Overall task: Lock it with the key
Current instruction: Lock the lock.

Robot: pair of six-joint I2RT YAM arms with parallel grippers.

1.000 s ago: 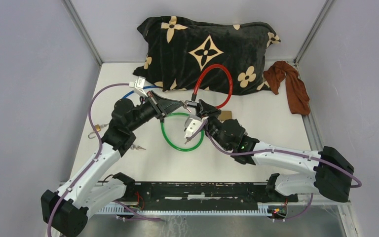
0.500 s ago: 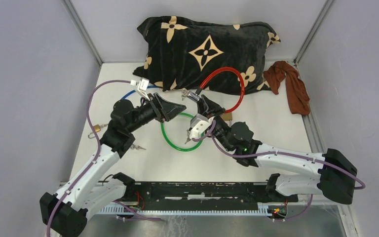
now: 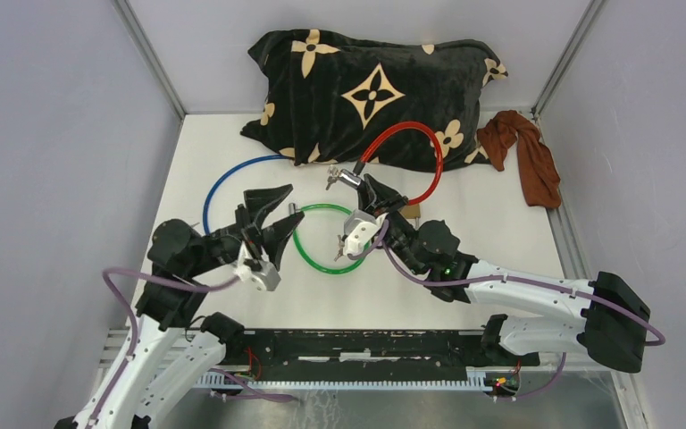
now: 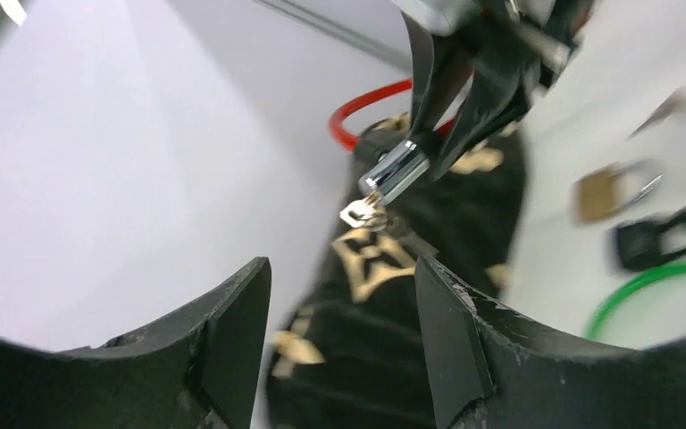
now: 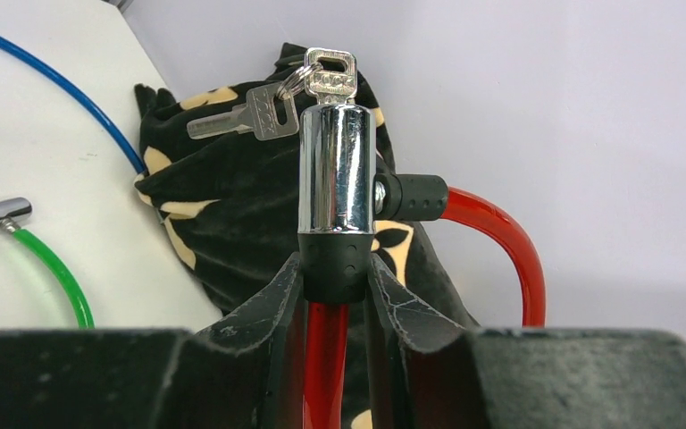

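Nearest the bases, the left gripper (image 3: 291, 204) hovered over the white table (image 3: 500, 223) with its jaws spread wide and nothing between them. Its own camera showed two blunt, matte black fingers (image 4: 223, 331) framing empty air. Just beside it lay a green cable (image 3: 296, 243), a glossy plastic-sheathed loop flat on the table, and a thin blue cable (image 3: 229, 172) arced away to the left behind it.

Further in, the right gripper (image 5: 335, 268) pinched the red cable lock (image 5: 505, 246) by the black rubbery collar under its chrome barrel (image 5: 335, 170), holding it above the table. Only the right wrist view made plain that a silver key (image 5: 330, 73) sat in the top of the barrel, with a second key (image 5: 237, 118) hanging from the same ring; from above these were a small glint. The left wrist view gave, blurred, a brass padlock (image 4: 603, 192) and a black clasp-like piece (image 4: 661, 241) on the table near the green loop, which the top view mostly hid behind the right gripper.

At the back lay a plush black pillow (image 3: 375, 89) printed with cream flowers, the red loop showing in front of it, and a crumpled rust-brown cloth (image 3: 527, 161) lay at the right edge
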